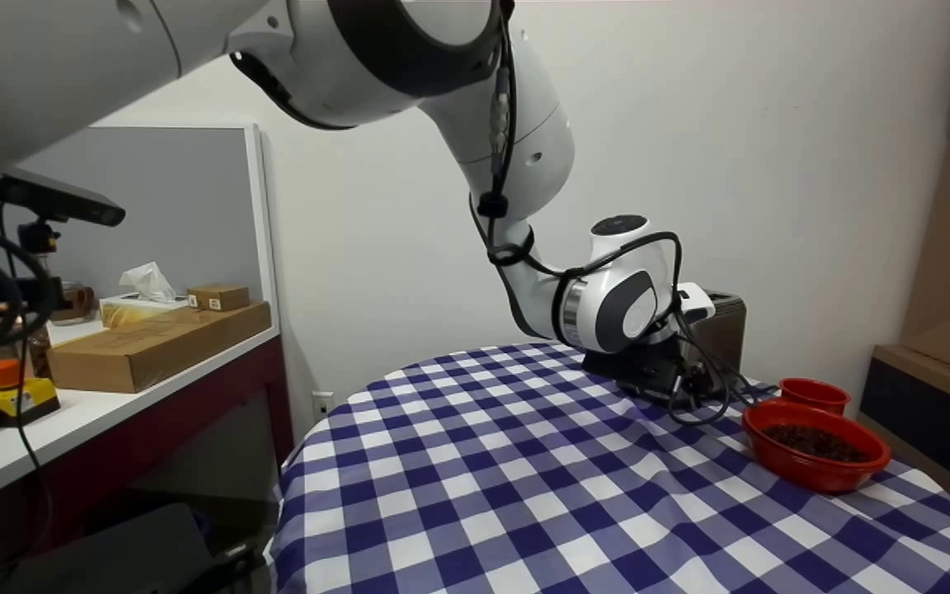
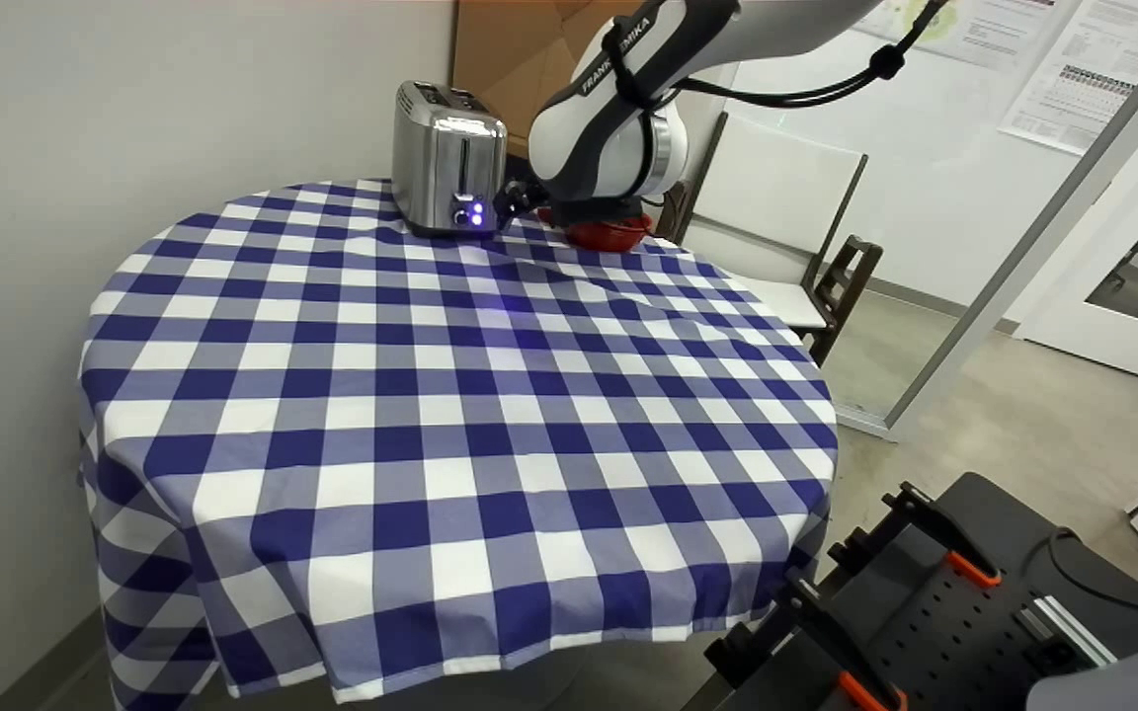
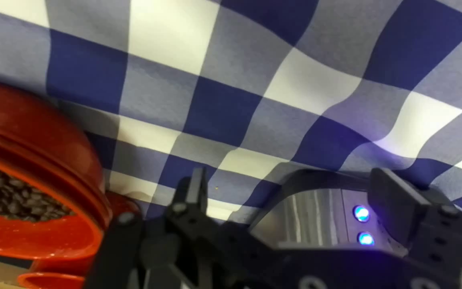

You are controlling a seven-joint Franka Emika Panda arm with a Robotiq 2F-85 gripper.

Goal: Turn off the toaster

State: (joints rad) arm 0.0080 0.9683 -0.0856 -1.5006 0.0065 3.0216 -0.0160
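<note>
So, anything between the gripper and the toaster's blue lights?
Nothing visible. In the wrist view, one finger of the open gripper appears beside the two blue lights on the toaster; the red bowl is at the picture's left edge, not in between.

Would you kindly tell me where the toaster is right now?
In an exterior view, the toaster stands near the far edge of the table, left of the red bowl. In the wrist view, it sits lower right, partly hidden by the gripper.

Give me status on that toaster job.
Jaws open, close to the toaster, contact unclear. Two blue lights glowing on it. Red bowl off to one side, apparently not blocking.
</note>
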